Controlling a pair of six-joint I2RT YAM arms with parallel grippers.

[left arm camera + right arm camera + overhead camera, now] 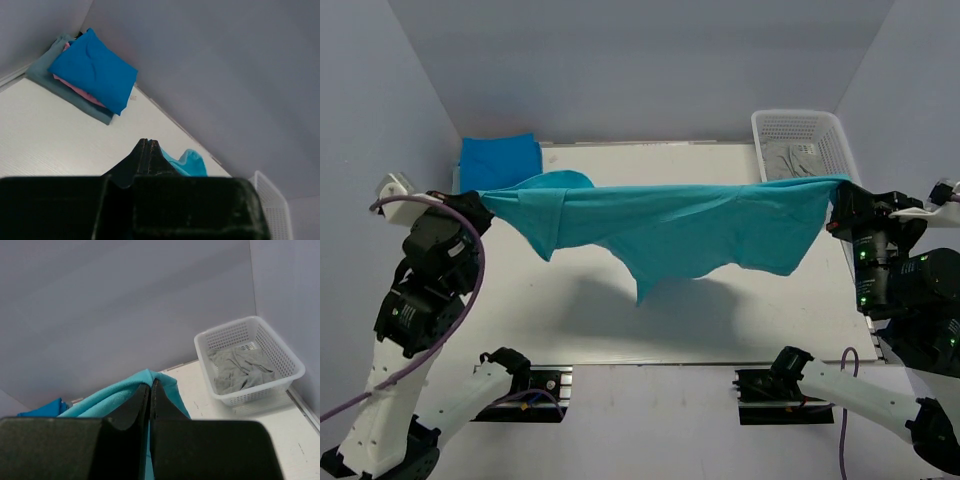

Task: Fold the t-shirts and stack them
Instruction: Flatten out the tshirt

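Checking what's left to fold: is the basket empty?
No, a crumpled grey shirt lies inside the basket.

Top view: fingertips of left gripper [472, 205] and right gripper [838, 203] are buried under the turquoise t-shirt [670, 225] edge. Which part of the shirt each pinches can't be told. The shirt also covers the desk [770, 320] strip between the grippers. Far beyond the left gripper, the pink t-shirt [75, 89] shows only an edge under the blue t-shirt [92, 70]. Beyond the right gripper, the grey fabric [240, 370] in the basket [255, 392] is crumpled, type unreadable. In the left wrist view the frame edge crops the basket.
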